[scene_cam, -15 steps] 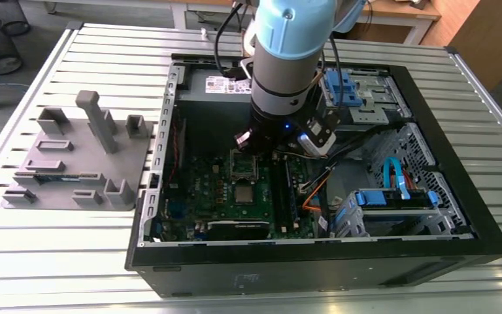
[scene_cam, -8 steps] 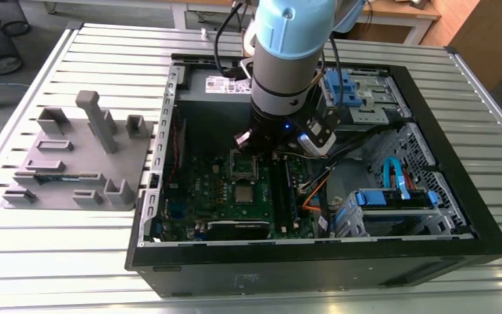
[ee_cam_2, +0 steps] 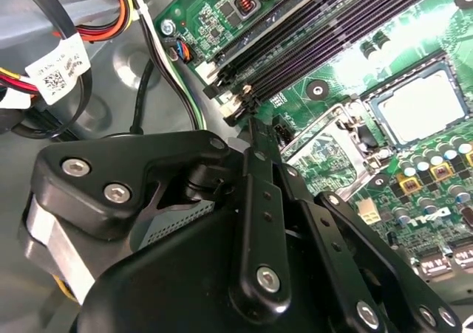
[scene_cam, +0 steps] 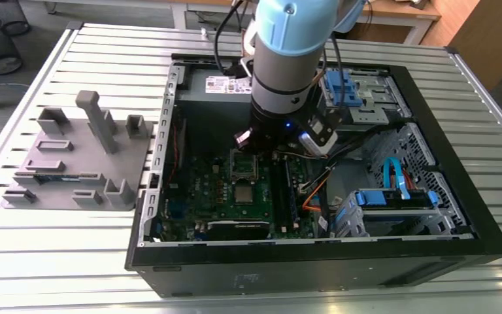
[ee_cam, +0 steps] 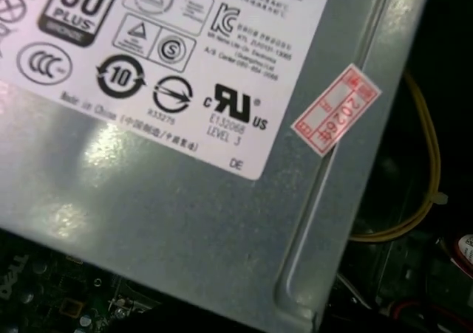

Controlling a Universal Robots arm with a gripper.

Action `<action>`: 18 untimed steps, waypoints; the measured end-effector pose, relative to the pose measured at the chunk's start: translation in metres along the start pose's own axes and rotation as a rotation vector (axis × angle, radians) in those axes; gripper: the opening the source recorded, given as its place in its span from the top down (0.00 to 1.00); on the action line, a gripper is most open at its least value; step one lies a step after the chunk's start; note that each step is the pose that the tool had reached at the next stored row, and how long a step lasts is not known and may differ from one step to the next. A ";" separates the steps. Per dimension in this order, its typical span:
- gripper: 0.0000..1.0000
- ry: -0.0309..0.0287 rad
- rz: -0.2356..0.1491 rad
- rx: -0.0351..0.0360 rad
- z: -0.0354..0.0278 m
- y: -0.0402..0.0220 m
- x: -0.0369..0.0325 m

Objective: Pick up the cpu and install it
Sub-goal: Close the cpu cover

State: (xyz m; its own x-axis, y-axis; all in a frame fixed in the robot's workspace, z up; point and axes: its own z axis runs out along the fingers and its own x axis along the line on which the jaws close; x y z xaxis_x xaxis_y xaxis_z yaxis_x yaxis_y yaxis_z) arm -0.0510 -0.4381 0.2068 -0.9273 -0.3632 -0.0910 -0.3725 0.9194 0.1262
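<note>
Grey-and-blue robot arm ending in a black claw.
The arm's smooth grey metal tube (scene_cam: 277, 65) carries a pale blue rounded plastic cap (scene_cam: 297, 16) at its upper joint, and thin black cables (scene_cam: 336, 62) run alongside it. Its black wrist section (scene_cam: 273, 131) shows a small blue light (scene_cam: 286, 122). In the second wrist view the claw (ee_cam_2: 260, 137) is matte black, built of flat linkage bars (ee_cam_2: 259, 222) pinned with round silver screw heads (ee_cam_2: 267, 277), beside a dull silvery metal block (ee_cam_2: 48, 237).

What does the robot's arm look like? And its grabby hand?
The arm is a fat grey tube with a light blue cap and black cables alongside. The gripper is black jointed bars with silver screws.
</note>
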 end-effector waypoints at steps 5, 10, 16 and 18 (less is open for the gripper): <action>0.89 0.0002 0.000 0.0002 -0.0048 -0.0022 0.0007; 0.89 0.0001 0.000 0.0002 -0.0090 -0.0044 0.0014; 0.89 -0.0002 0.000 -0.0008 -0.0094 -0.0048 0.0016; 0.89 -0.0004 0.000 -0.0013 -0.0116 -0.0046 0.0014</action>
State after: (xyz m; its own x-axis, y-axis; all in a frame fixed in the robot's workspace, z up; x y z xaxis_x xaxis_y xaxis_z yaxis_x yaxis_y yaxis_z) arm -0.0511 -0.4446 0.2175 -0.9273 -0.3630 -0.0913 -0.3724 0.9193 0.1275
